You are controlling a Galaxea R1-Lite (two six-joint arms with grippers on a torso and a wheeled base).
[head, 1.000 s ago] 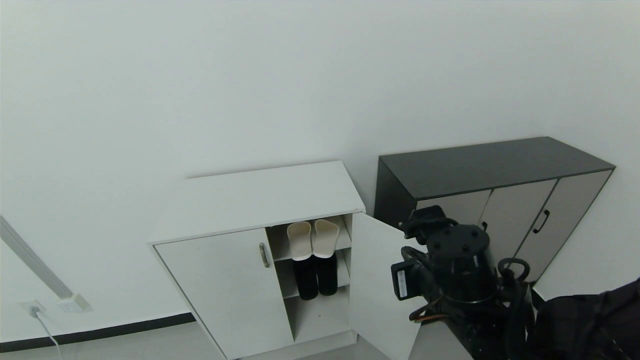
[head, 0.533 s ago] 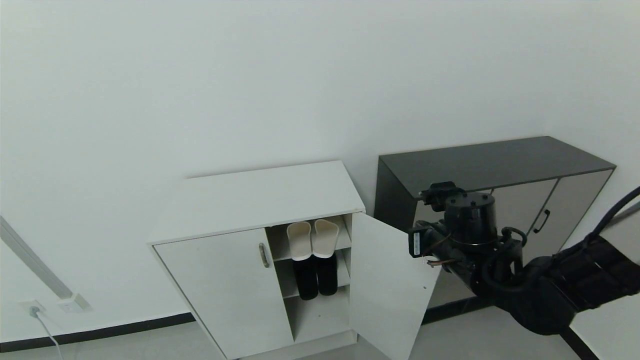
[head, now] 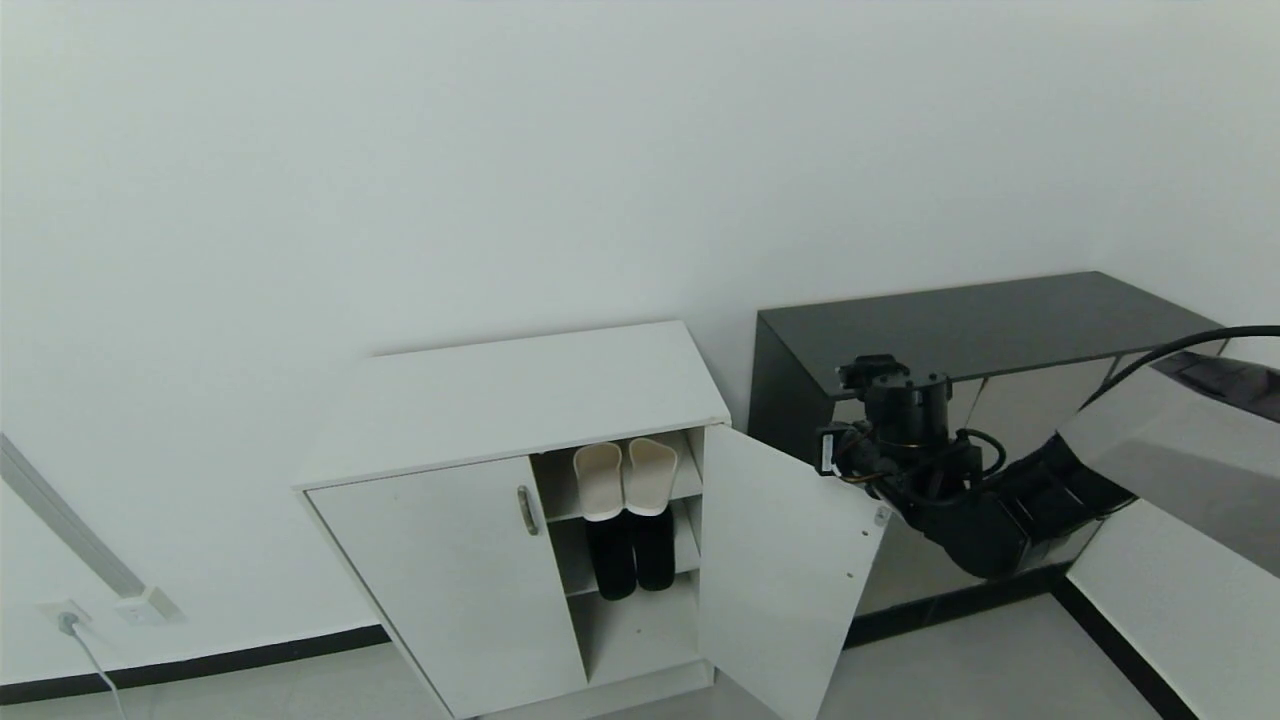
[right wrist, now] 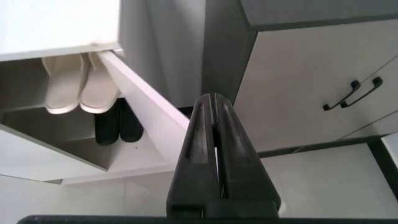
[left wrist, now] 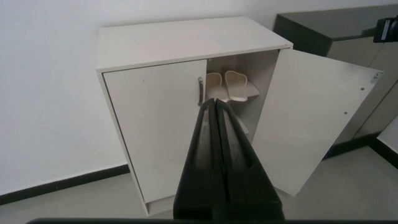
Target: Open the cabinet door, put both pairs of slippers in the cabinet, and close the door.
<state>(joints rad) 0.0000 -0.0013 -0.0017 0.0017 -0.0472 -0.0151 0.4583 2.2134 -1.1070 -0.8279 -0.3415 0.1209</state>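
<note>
The white cabinet point(head: 520, 395) stands against the wall with its right door point(head: 780, 560) swung open and its left door shut. Inside, a cream pair of slippers point(head: 625, 478) rests on the upper shelf, and a black pair point(head: 630, 555) on the shelf below. My right arm point(head: 900, 450) hangs just beyond the open door's outer top corner, on its outer side. My right gripper point(right wrist: 214, 102) is shut and empty, above the door's edge point(right wrist: 155, 112). My left gripper point(left wrist: 214, 106) is shut and empty, back from the cabinet front, in line with the left door's handle point(left wrist: 200, 91).
A dark-topped cabinet point(head: 980, 330) with grey doors and black handles point(right wrist: 351, 93) stands right of the white one, close behind my right arm. A wall socket with a cable point(head: 70, 625) sits low at the left. Bare floor lies in front of both cabinets.
My right arm has sunk a little and stretched forward, away from the camera, to the open door's outer corner. The door and both pairs of slippers have stayed put.
</note>
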